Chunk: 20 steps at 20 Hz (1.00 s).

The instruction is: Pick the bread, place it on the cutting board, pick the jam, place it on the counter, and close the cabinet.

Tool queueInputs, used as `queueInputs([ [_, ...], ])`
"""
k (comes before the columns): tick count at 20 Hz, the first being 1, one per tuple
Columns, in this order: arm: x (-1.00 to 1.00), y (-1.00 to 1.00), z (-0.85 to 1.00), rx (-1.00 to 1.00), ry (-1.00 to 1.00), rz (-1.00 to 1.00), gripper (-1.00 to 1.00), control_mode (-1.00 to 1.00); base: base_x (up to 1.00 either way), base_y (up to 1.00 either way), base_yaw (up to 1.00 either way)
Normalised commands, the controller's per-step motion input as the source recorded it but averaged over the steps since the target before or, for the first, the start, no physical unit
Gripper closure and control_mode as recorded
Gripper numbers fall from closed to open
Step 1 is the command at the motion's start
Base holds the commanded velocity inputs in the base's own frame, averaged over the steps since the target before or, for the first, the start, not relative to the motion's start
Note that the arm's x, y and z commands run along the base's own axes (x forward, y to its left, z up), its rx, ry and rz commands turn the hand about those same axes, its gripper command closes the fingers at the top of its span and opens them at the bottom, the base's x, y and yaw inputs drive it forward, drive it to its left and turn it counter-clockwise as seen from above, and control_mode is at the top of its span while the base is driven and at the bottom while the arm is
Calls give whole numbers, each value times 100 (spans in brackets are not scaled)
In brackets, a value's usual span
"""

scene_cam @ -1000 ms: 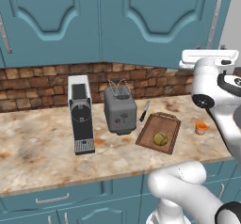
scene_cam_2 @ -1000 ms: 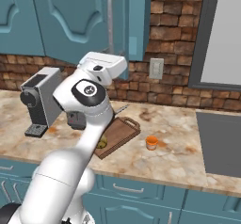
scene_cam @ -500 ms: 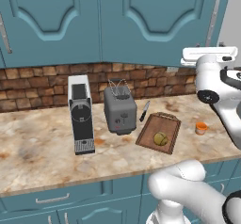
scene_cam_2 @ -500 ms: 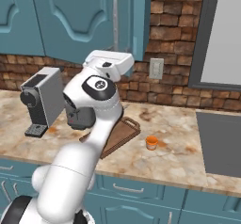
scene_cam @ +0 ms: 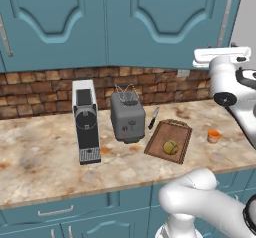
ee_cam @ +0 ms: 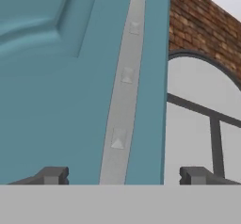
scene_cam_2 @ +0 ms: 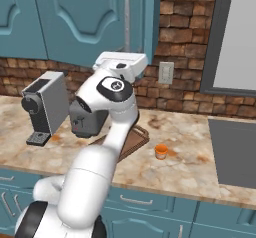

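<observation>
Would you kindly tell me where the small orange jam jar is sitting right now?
The small orange jam jar stands on the beige marbled counter, just right of the dark-brown wooden cutting board that holds the round tan bun.

On the counter (scene_cam: 45, 157): one coffee machine (scene_cam: 86, 122), one toaster (scene_cam: 127, 116), one knife (scene_cam: 153, 118), one cutting board (scene_cam: 169, 140) carrying one bread (scene_cam: 171, 146), and one jam (scene_cam: 214, 135). Above the counter: two cabinet doors (scene_cam: 165, 22) in the left base view. On the brick wall behind the counter: one wall outlet (scene_cam_2: 165, 72).
</observation>
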Motion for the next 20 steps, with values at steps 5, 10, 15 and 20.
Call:
queueInputs([
  [5, 31, -4, -10, 0, 0, 4, -100, -100, 0, 0, 0],
  [10, 30, -2, -13, 0, 0, 4, -100, -100, 0, 0, 0],
  [15, 32, 0, -14, 0, 0, 4, -100, -100, 0, 0, 0],
  [20, 30, 0, -14, 0, 0, 4, -100, -100, 0, 0, 0],
])
